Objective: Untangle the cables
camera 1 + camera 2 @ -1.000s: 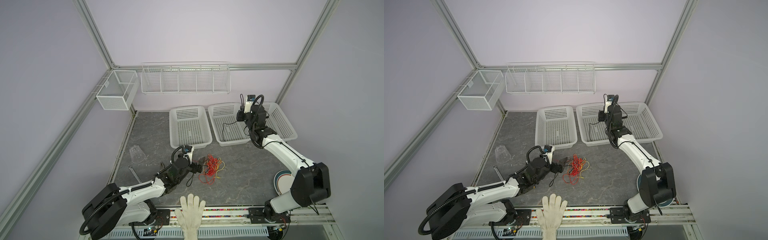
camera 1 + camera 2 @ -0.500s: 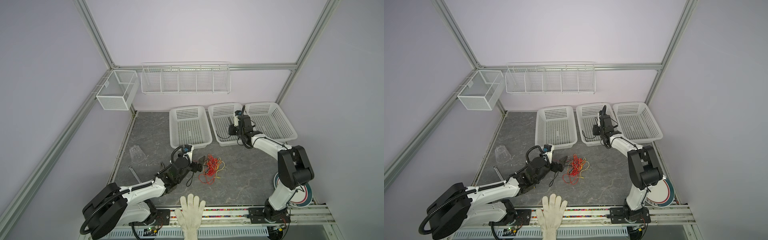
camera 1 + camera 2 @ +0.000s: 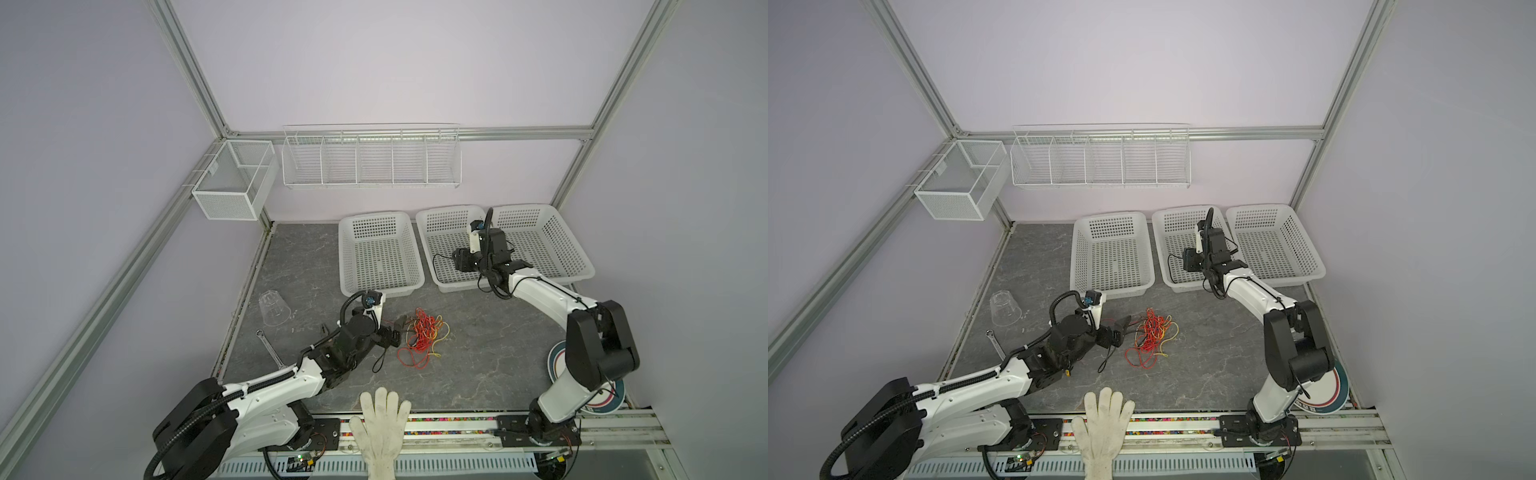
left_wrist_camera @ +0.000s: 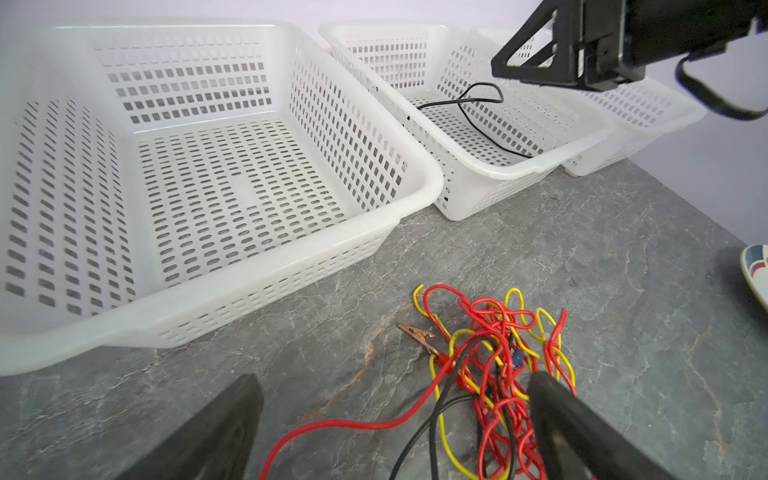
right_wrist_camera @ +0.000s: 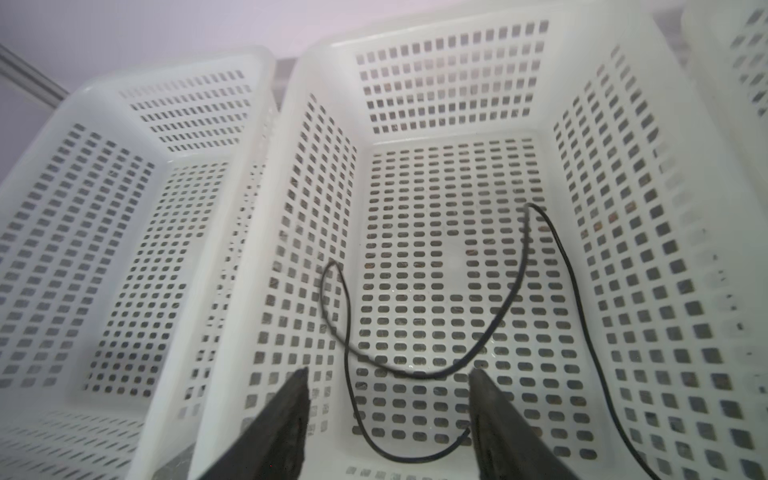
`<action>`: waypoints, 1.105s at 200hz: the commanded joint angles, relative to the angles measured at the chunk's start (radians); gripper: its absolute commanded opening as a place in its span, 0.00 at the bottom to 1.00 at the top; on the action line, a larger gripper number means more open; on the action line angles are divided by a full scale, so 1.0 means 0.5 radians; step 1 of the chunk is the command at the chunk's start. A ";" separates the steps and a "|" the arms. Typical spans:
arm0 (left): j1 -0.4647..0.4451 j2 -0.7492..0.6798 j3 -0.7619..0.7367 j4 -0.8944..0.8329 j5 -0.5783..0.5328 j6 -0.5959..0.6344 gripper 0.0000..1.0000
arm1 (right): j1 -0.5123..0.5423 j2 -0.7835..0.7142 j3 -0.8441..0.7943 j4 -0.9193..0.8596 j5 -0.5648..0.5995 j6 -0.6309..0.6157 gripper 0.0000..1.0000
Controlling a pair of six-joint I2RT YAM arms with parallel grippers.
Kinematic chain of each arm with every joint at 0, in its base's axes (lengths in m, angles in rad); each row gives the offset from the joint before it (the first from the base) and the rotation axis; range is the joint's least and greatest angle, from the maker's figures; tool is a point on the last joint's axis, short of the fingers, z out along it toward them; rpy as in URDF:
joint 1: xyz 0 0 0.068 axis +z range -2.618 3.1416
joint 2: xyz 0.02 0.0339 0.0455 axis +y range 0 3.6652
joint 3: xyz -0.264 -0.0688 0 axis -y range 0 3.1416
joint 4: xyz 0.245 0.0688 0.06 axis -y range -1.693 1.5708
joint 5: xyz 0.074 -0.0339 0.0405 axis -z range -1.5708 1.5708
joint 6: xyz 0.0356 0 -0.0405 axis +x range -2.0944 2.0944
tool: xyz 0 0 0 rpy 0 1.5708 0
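Grey marbled tabletop (image 3: 478, 332) carries the red and yellow cables (image 3: 422, 336), knotted just ahead of your left gripper (image 4: 395, 380), its jaws spread wide, likely to pick a strand. Your right gripper (image 5: 388, 374) hangs parted and empty over the middle basket (image 5: 449, 83), where the black cable (image 5: 415, 376) lies, apparently already separated.

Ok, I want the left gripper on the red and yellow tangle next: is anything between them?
Nothing visible. The left gripper stands open right at the tangle, one finger over its edge. Only bare table lies around them; the nearest basket sits beyond.
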 commanded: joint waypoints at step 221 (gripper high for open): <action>-0.031 0.041 0.117 -0.653 0.359 -0.229 0.14 | 0.381 -0.677 -0.510 -0.196 -0.278 -0.201 0.78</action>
